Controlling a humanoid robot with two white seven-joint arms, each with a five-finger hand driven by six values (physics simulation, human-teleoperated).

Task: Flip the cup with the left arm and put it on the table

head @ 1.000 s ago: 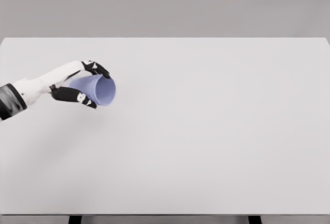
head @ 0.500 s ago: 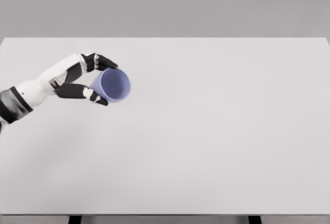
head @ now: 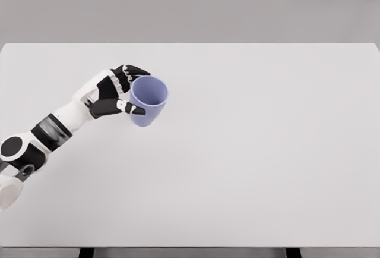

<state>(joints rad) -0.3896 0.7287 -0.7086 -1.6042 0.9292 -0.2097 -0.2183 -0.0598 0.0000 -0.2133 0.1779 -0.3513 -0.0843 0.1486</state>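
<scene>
A lavender-blue cup point(head: 148, 101) is held over the left part of the white table point(head: 255, 151), nearly upright with its open mouth tilted up and toward me. My left hand point(head: 135, 91) is shut on the cup from its left side, black fingers point(head: 135, 71) curled over the far rim and the thumb point(head: 132, 109) pressed on the near wall. The white forearm runs down to the lower left edge. Whether the cup's base touches the table cannot be told. The right arm does not show.
The table's front edge runs along the bottom of the view, with two dark legs point(head: 86, 252) below it. A grey wall point(head: 190, 8) stands behind the far edge.
The left hand has carried the cup to the right and turned it from lying sideways to nearly upright, mouth up. The elbow has come into view at the lower left.
</scene>
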